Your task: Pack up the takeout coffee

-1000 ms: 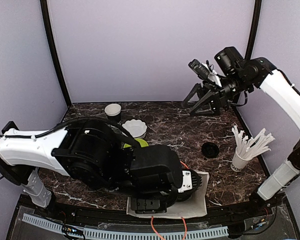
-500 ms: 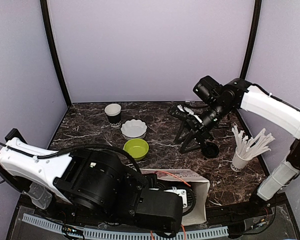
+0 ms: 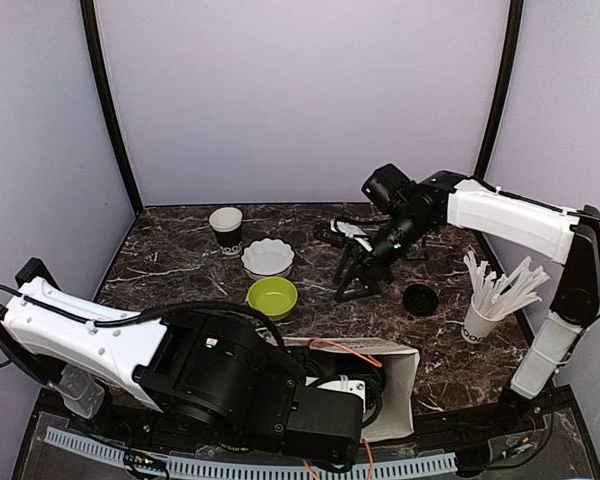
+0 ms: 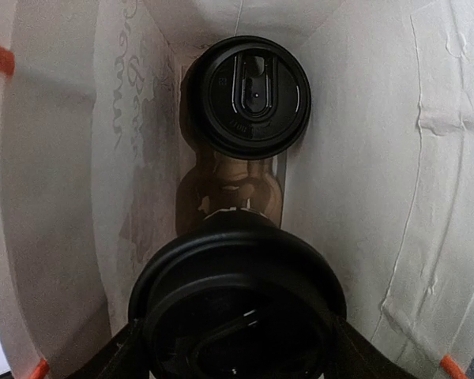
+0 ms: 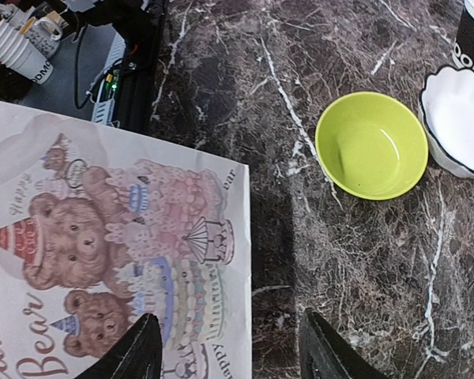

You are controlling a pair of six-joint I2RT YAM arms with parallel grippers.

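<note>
You had the left gripper (image 4: 237,351) pinching the takeout coffee (image 4: 238,288), one finger on each side just under its black lid. It was sunk into the mouth of the white paper bag (image 4: 371,158), which stood at 6 o'clock on the table (image 3: 180,255). That wide hold across the body probably served to keep the cup upright and the lid level on the way down. It hung at the near end of the bag because a second lidded cup (image 4: 253,95) already filled the far end, at 12 o'clock from it. Your cup had not yet reached the bag's floor. Your right gripper (image 5: 233,351) was spread with nothing between its fingers. It hung low over the marble, with the bag's bear-printed side at its 9 o'clock and the green bowl (image 5: 371,146) at about 1 o'clock. It looked placed to steady or close the bag once the cup was let go. A second before, that right arm had been raised high at the back wall, near 1 o'clock on the table. It had since swung down and leftward, past the loose black lid (image 3: 420,298), which had not moved. Your left wrist had tipped back toward the near edge over the same second. The bag, which had been partly hidden under the wrist, now showed more of its open mouth.
</note>
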